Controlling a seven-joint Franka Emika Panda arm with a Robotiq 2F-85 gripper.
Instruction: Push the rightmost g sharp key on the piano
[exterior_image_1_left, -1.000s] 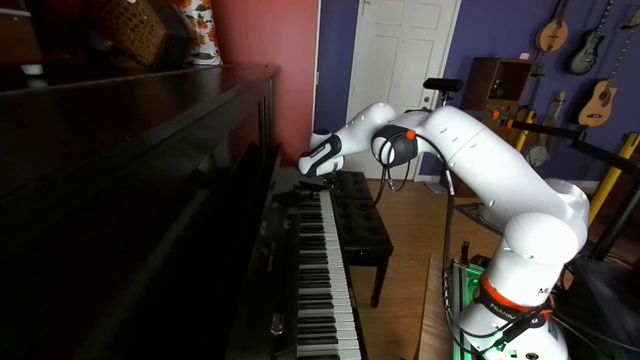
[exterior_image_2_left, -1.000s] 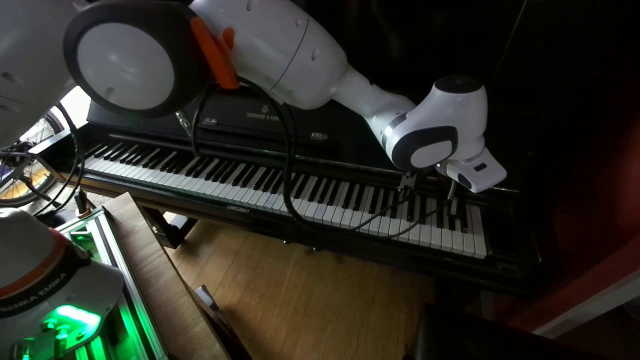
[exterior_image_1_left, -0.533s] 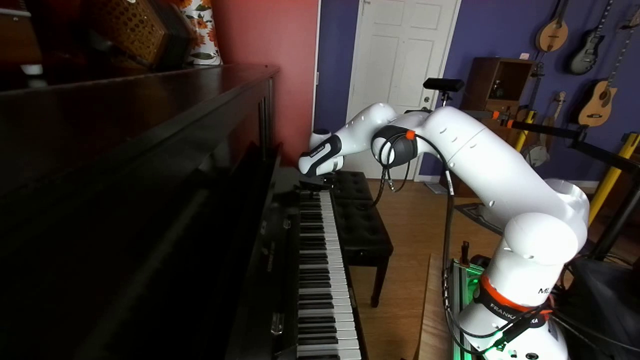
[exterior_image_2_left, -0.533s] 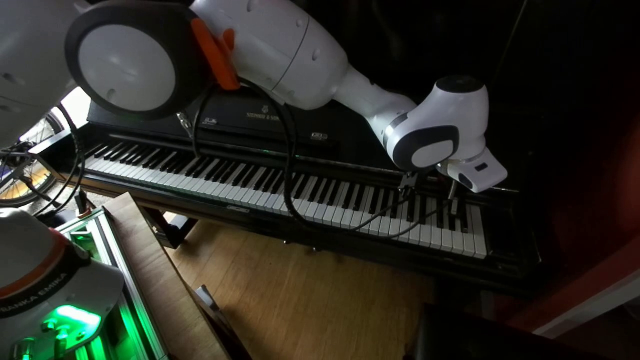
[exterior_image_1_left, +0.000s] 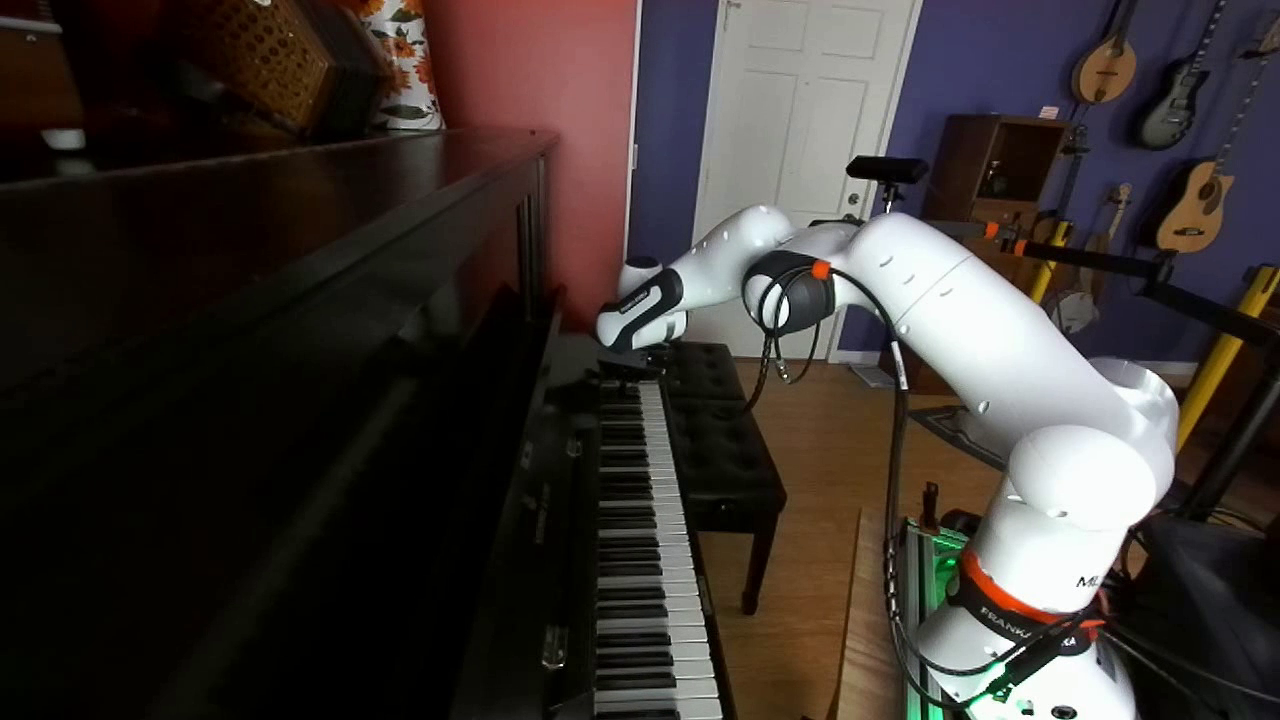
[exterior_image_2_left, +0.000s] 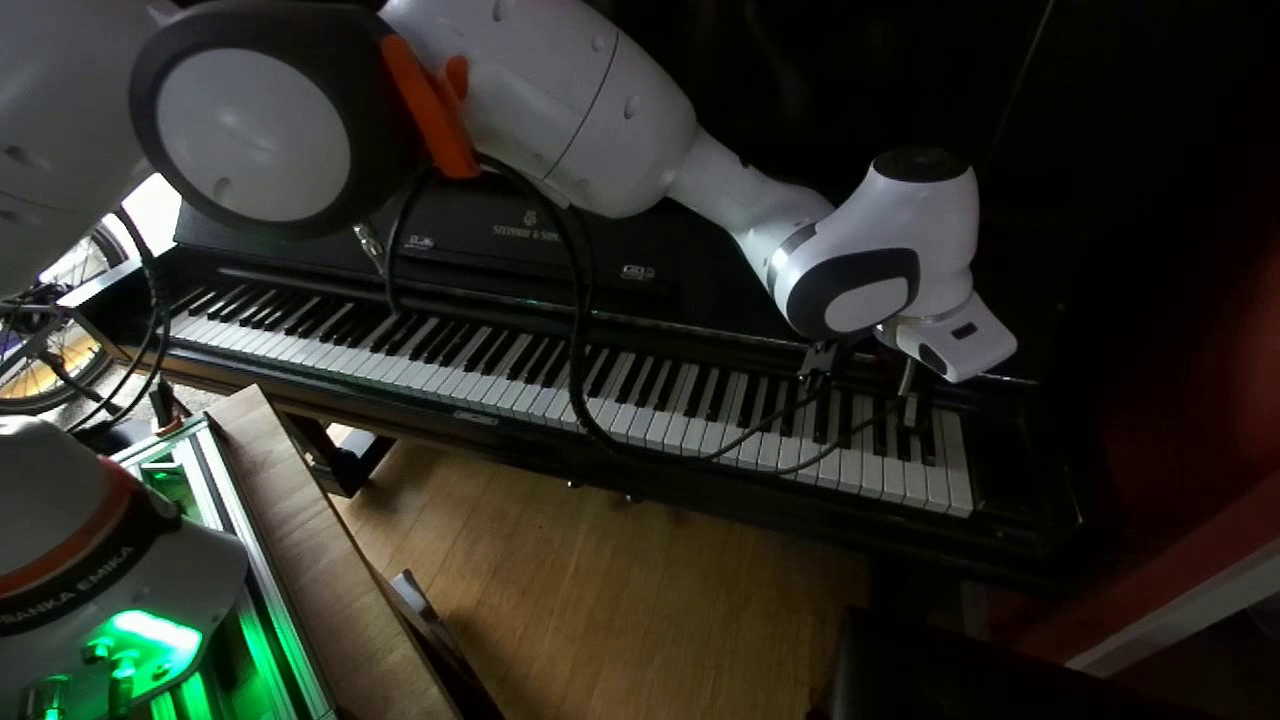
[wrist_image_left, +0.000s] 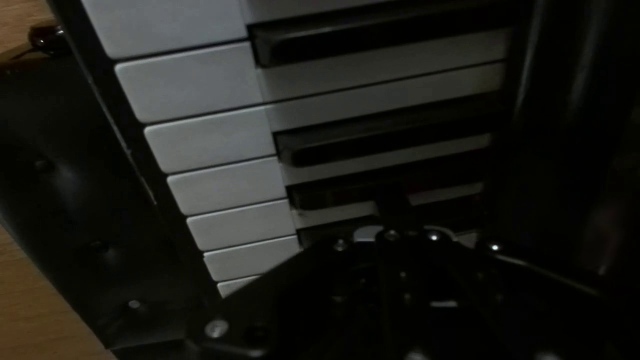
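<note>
The piano is dark glossy wood and shows in both exterior views (exterior_image_1_left: 400, 240) (exterior_image_2_left: 480, 225). Its white and black keys run in a long row. In the wrist view a group of three black keys shows; the middle one (wrist_image_left: 325, 196), apparently the rightmost g sharp, lies under my fingertips. My gripper (wrist_image_left: 392, 197) is shut and empty, pointing down at the keys. In an exterior view the gripper (exterior_image_2_left: 910, 412) is over the black keys near the row's right end; it is small and dark in an exterior view (exterior_image_1_left: 625, 380). I cannot tell if the tips touch the key.
A black padded bench (exterior_image_1_left: 720, 455) stands beside the keyboard. A black cable (exterior_image_2_left: 577, 300) hangs from the arm in front of the keys. The piano's dark end block (exterior_image_2_left: 1010, 460) and a red wall (exterior_image_2_left: 1160, 560) lie beyond the last keys.
My gripper and wrist have shifted very slightly to the right in an exterior view. The gripper stays over the same keys. Nothing else has visibly moved.
</note>
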